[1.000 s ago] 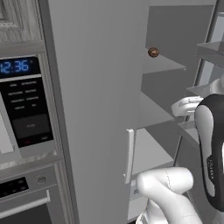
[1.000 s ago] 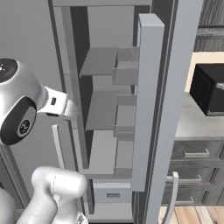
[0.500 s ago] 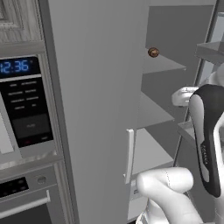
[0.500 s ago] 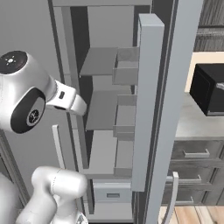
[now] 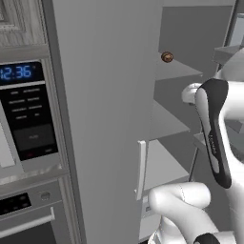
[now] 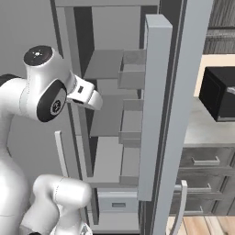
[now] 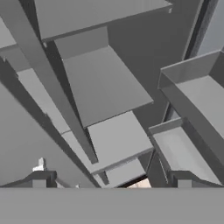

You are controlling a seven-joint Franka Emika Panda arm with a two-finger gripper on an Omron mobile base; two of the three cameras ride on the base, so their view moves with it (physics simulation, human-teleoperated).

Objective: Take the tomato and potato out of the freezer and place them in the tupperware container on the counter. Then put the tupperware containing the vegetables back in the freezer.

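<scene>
The freezer [image 6: 156,114] is seen standing open, its grey shelves and door racks exposed, and the arm is raised in front of the opening at about middle-shelf height. The potato [image 5: 167,57] is spotted as a small brown lump towards the back of an upper shelf, just beside the cabinet wall, above the level of the wrist. The tomato cannot be made out on any shelf from these angles. The end effector [image 7: 111,183] is pointed down across the shelves and door racks; two dark fingertips [image 7: 40,178] are seen set well apart with nothing between them, so it is judged released and empty.

The potato is expected to be firm, light and a little irregular, so a pinch across its widest middle should hold; being roundish, it may roll along the shelf if nudged off-centre. A lift of the wrist towards that upper shelf is judged to be needed first. The bench [image 6: 206,131] with a black toaster oven [image 6: 219,94] is seen to the right of the freezer
</scene>
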